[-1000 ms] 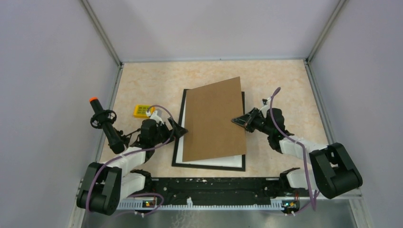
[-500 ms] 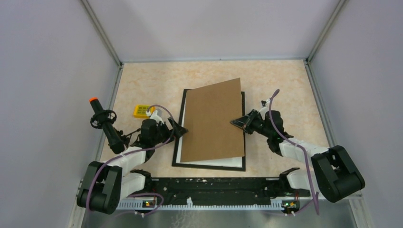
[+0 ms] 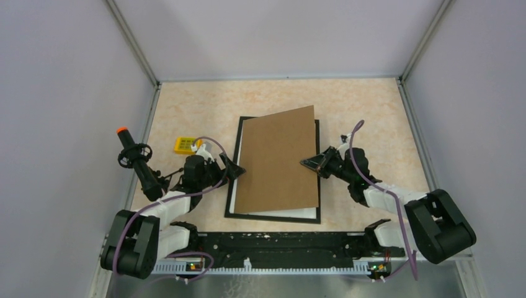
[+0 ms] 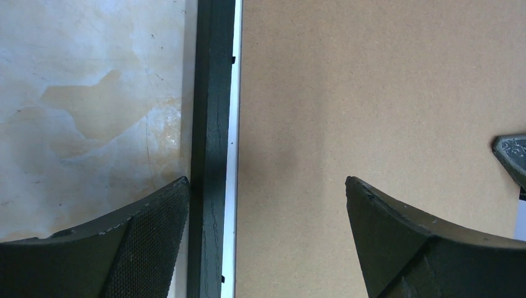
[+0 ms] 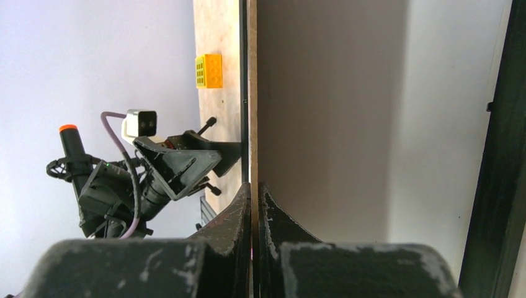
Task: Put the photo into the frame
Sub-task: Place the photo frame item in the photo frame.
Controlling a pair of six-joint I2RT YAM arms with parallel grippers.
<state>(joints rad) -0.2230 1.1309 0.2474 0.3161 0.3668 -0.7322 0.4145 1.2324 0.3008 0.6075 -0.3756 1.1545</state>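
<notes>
— Where's the photo (image 3: 282, 212)?
— Inside the frame (image 3: 273, 218) on the bench (image 3: 186, 105), under the cardboard sheet (image 3: 279, 161). Your right jaws pinch that sheet's edge; your left jaws gape over the frame's left rail.

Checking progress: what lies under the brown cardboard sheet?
The photo, white side up, lies in the frame; from above, only its near and left margins show. The cardboard sheet hides the rest.

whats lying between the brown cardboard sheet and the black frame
The photo, showing white: it lies in the frame under the cardboard sheet. The right wrist view shows it best; the top view shows a white strip at the near edge.
</notes>
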